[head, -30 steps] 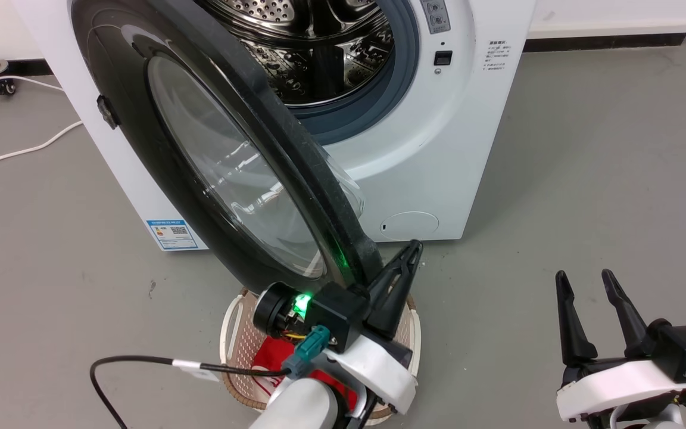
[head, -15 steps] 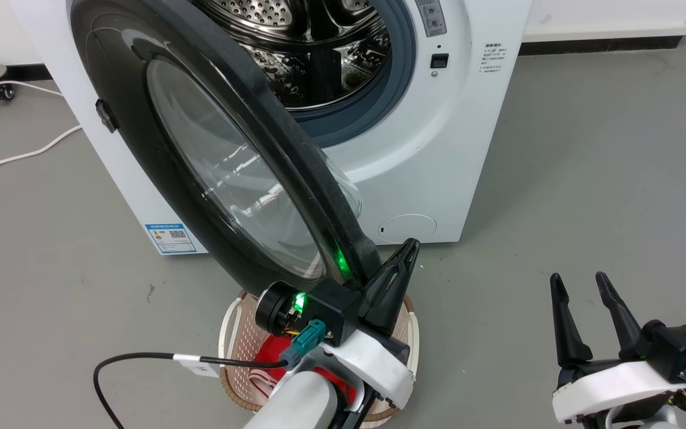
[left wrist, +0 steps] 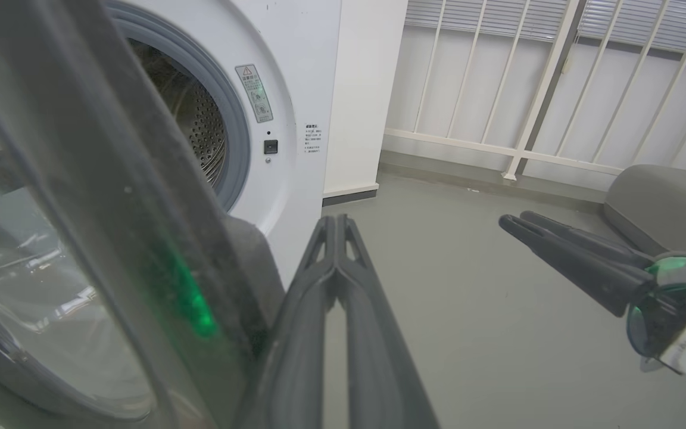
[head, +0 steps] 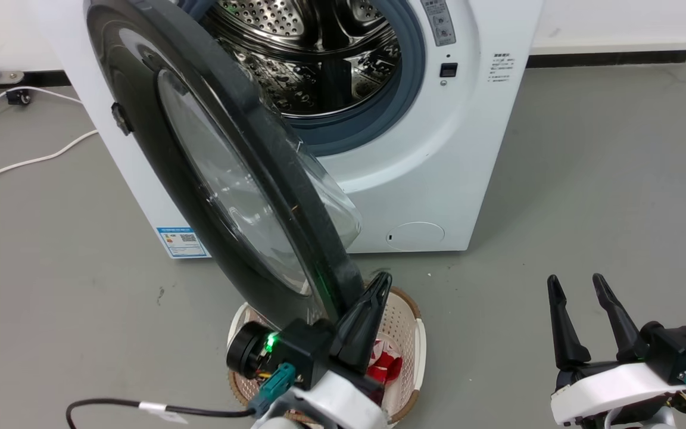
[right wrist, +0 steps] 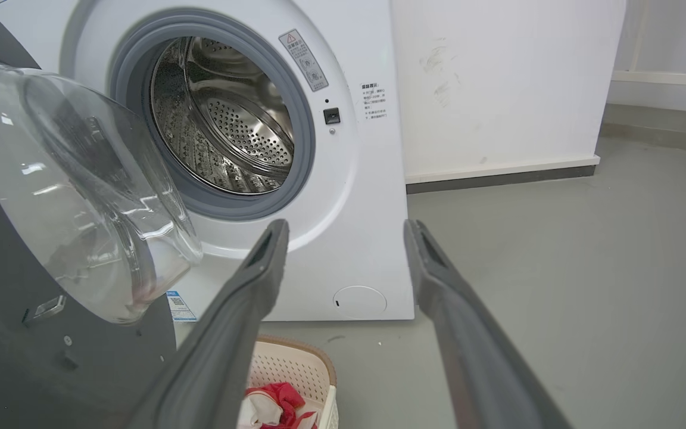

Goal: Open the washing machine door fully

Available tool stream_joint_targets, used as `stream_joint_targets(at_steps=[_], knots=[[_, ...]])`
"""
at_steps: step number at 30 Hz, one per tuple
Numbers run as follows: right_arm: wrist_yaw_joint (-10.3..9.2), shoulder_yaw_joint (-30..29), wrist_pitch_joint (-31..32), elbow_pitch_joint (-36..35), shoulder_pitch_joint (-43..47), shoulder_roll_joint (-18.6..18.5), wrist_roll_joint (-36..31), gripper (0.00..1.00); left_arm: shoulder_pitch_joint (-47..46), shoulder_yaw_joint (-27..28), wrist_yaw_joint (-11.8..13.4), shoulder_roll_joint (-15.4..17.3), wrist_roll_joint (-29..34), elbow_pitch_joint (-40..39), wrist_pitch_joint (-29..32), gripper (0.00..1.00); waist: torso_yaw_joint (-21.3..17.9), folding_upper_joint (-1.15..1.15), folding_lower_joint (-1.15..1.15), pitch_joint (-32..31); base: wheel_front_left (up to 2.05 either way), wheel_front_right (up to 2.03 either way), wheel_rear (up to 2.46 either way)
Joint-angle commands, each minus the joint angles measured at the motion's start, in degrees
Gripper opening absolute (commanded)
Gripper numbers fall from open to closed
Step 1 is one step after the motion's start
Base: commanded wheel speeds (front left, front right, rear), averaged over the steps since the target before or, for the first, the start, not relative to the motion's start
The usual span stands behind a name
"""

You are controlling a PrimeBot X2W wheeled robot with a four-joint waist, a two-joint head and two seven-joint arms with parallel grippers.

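The washing machine [head: 438, 167] is a white front-loader with its steel drum exposed. Its washing machine door [head: 140, 119], black rim around a bulging glass bowl, hangs from the left hinge and stands roughly half open, swung out toward me. My left gripper [head: 382, 280] is shut with nothing between its fingers, which lie against the inner side of the door's free lower edge. In the left wrist view the left gripper [left wrist: 334, 220] sits just right of the door's rim [left wrist: 111, 179]. Well right of the door, my right gripper [head: 575, 280] hovers open and holds nothing.
A pale laundry basket [head: 405, 339] with red cloth stands on the floor under the door's free edge. White cables [head: 27, 161] lie on the floor at the left. A white wall [right wrist: 498, 89] runs behind the machine. Grey floor stretches to the right.
The door has swung further open, its free edge moving left and toward me. My shut left gripper has moved with that edge, uncovering more of the basket. The camera shifted slightly.
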Motion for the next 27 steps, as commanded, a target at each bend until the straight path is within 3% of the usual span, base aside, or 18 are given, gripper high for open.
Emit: stream_joint_targets(at_steps=[1,13,27], knots=[[-0.03,-0.04,-0.02,-0.33,0.64,0.13,0.27,1.0,1.27,2.16,1.76,2.52,0.08,0.58,0.71,0.0,0.45,0.0,0.01,-0.05,0.0,0.0,0.0],[-0.04,-0.34,0.77,-0.85,1.48,0.13,-0.12,1.0,10.54,3.12,6.47,6.33,-0.05,-9.04,2.77,0.0,4.75,0.0,0.01,-1.03,0.0,0.0,0.0],[-0.04,-1.42,2.02,-2.12,2.81,0.11,-0.41,1.0,18.28,5.48,11.14,9.8,-0.53,-16.24,3.95,0.0,16.21,0.0,0.01,-1.18,0.0,0.0,0.0]])
